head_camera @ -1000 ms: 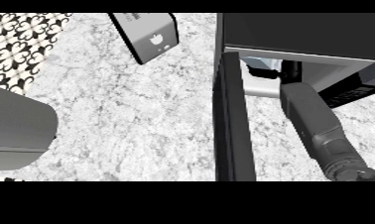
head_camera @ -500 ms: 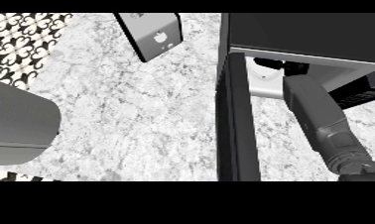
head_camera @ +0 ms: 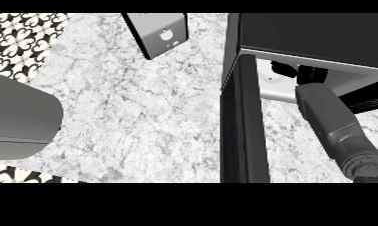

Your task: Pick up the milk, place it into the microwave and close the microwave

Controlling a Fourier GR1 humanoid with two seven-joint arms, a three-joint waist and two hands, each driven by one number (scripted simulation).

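The microwave (head_camera: 310, 35) stands at the right with its black door (head_camera: 244, 130) swung open toward me, seen edge-on. My right forearm reaches into the cavity to the right of the door. Inside, my right hand (head_camera: 295, 71) has its black fingers just above the pale cavity floor; no milk shows in the hand. A broad grey shape at the left edge is my left forearm (head_camera: 26, 117); its hand does not show.
A grey carton with an apple mark (head_camera: 162, 35) stands at the back of the marble counter (head_camera: 140, 115), left of the microwave. Patterned black-and-white tiling (head_camera: 26, 37) borders the counter at the far left.
My right hand has drawn back slightly toward the microwave's opening. The left forearm fills more of the left edge, and the whole view has shifted a little.
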